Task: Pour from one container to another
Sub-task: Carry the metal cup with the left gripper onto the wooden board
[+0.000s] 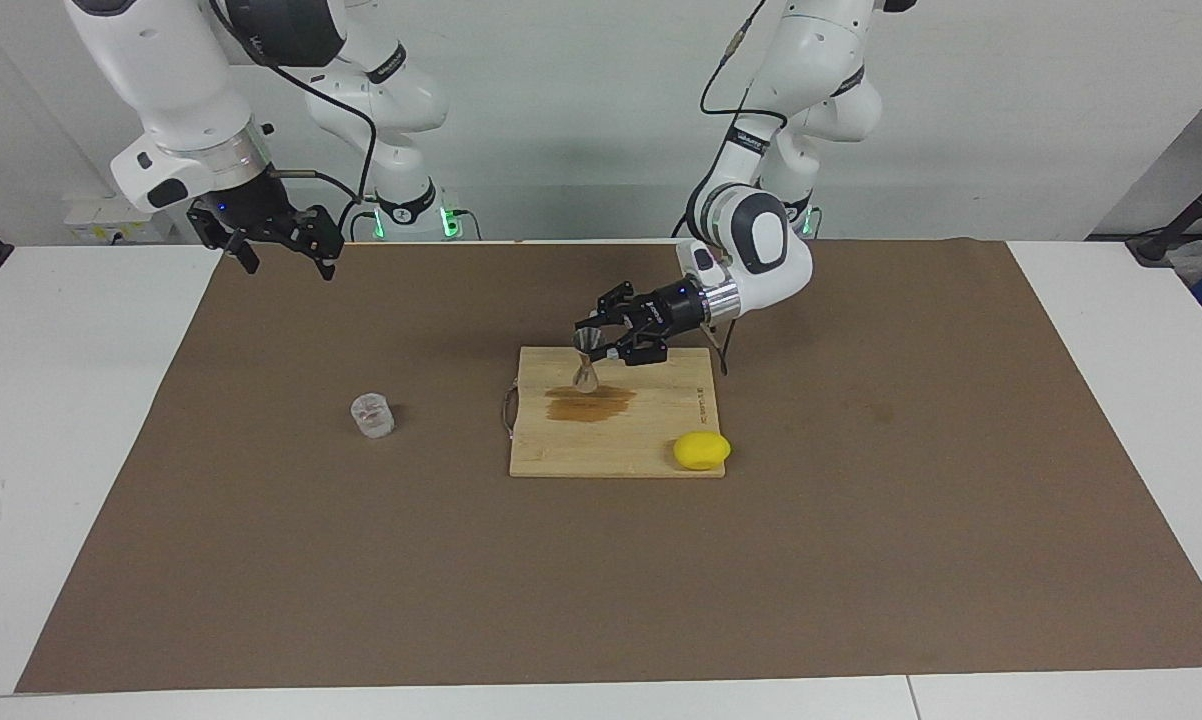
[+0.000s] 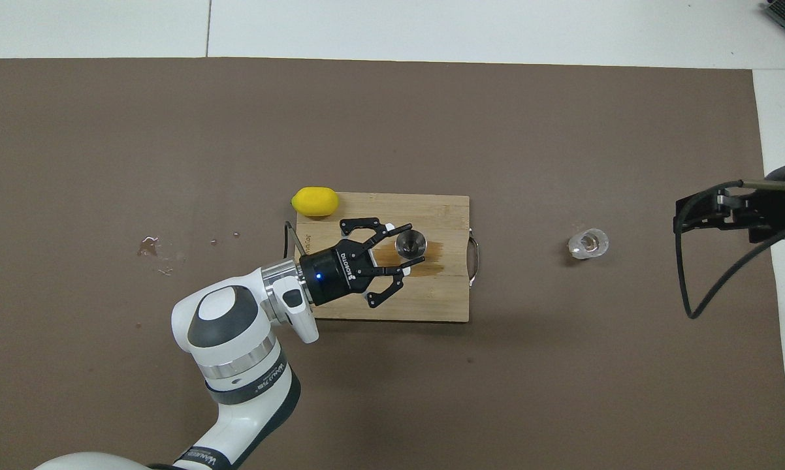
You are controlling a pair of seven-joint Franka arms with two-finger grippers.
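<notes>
The silvery metal jigger [image 1: 586, 374] is held above a wooden cutting board [image 1: 651, 440] over a wet brown stain. My left gripper [image 1: 593, 346] reaches in level from the robots' side and is shut on the jigger's upper cone; in the overhead view its fingers [image 2: 407, 228] sit on either side of the jigger's rim [image 2: 411, 243]. The clear ribbed glass cup [image 1: 372, 415] stands upright on the brown mat beside the board, toward the right arm's end; it also shows in the overhead view [image 2: 588, 243]. My right gripper [image 1: 283, 252] waits open and empty, raised over the mat's right end in the overhead view.
A yellow lemon [image 1: 702, 450] lies at the board's corner farthest from the robots, toward the left arm's end. The board [image 2: 445, 294] has a wire handle at one short end. A few water drops [image 2: 149, 247] lie on the mat toward the left arm's end.
</notes>
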